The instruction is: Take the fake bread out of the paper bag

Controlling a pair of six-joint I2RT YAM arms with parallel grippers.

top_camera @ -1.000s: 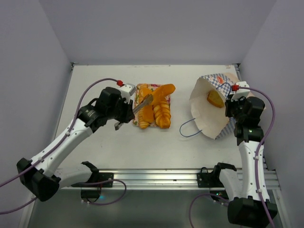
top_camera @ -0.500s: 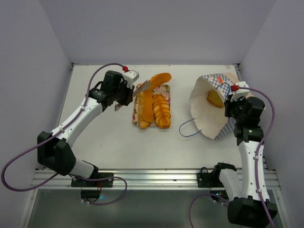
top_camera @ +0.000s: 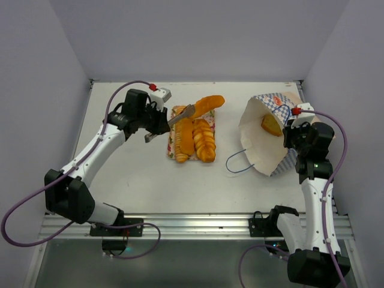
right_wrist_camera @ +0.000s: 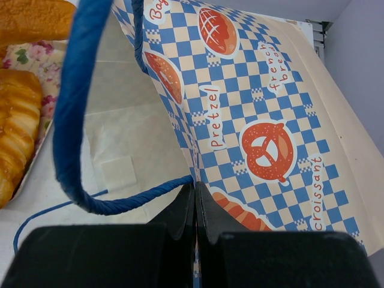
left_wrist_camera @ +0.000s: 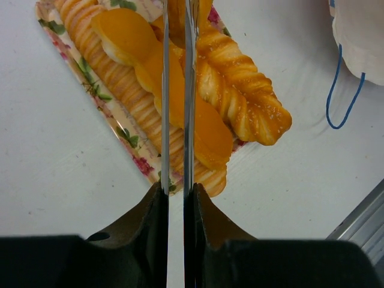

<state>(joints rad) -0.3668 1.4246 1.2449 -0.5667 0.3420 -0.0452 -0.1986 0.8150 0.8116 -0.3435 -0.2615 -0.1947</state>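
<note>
At the right, the right gripper (right_wrist_camera: 195, 191) is pinched fully closed on the rim of the bag (top_camera: 264, 150). The bag leans with its mouth open to the left. One blue handle (top_camera: 237, 163) lies on the table (top_camera: 132, 180). A slice (top_camera: 271, 124) sits inside the bag, toward its far side. In the middle, the tray (left_wrist_camera: 127, 135) carries several pastries (top_camera: 195, 139) side by side. At the tray's far end, the left gripper (top_camera: 167, 128) is nearly closed, clamping silver tongs that hold one end of a loaf (top_camera: 209, 104). The loaf juts right past the tray's far corner.
</note>
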